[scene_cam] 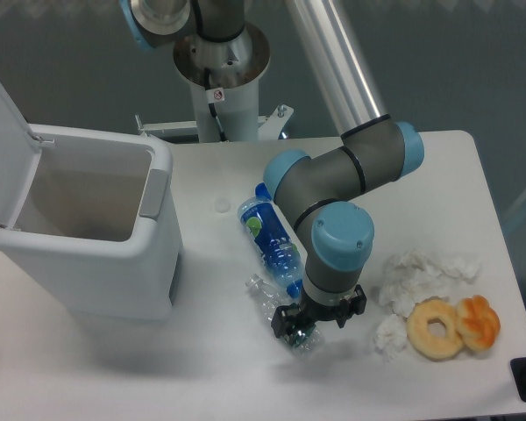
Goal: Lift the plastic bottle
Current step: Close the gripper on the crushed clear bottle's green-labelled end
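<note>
The black two-finger gripper (305, 328), jaws spread, stands directly over the small clear plastic bottle with dark green label (291, 324), which lies near the white counter's (202, 368) front edge, long axis diagonal.

desk (202, 368): white, rounded corners
under tool (318, 319): plastic bottle (272, 303), lying flat
just behind tool: blue-labelled bottle (270, 237)
right of tool: crumpled tissues (416, 272), a doughnut, a bread roll
far left: open white bin (88, 228)
</note>
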